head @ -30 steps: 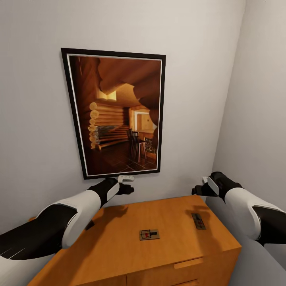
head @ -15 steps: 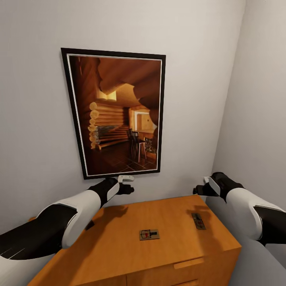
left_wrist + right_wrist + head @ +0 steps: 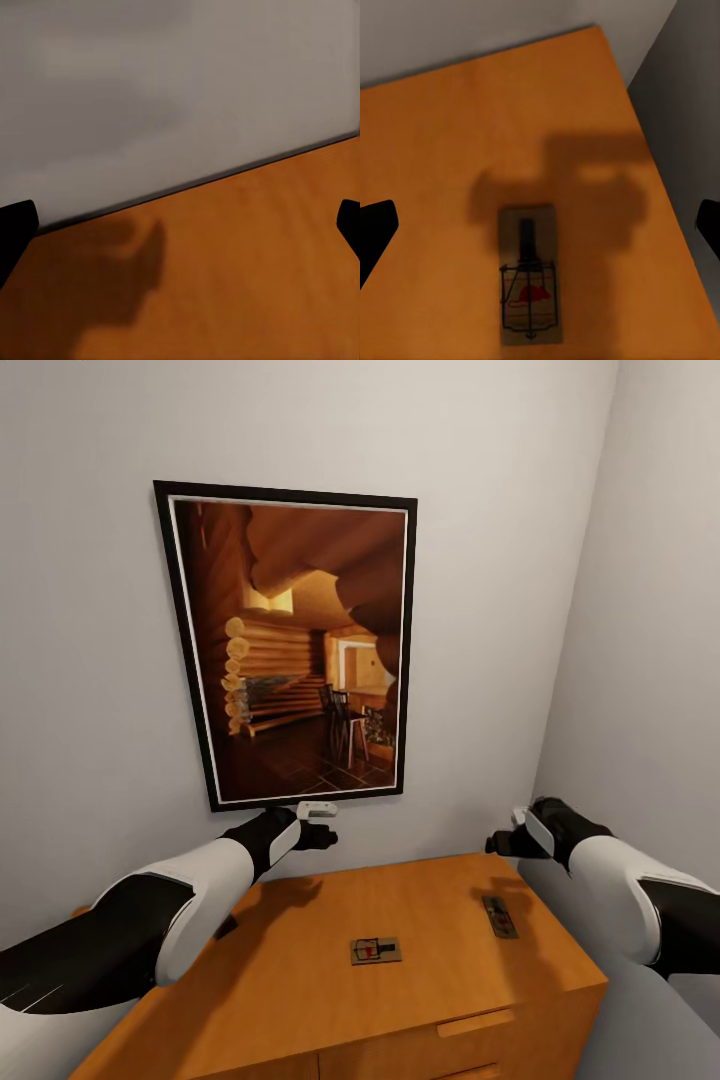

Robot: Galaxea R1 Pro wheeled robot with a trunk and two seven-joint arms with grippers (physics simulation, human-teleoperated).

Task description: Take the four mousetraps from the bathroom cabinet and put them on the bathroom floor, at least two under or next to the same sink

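Here right fingers (image 3: 378, 225) spread (empty), mousetrap (image 3: 529, 276) flat on cabinet (image 3: 440, 980) between, below them; left fingers (image 3: 15, 229) spread too.

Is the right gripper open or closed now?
Open. In the right wrist view the right gripper has its fingertips far apart, empty, above a mousetrap lying flat on the cabinet.

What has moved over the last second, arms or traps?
Hardly anything. The right gripper eased very slightly lower above the cabinet. The left gripper held its pose, and both visible mousetraps lie untouched where they were.
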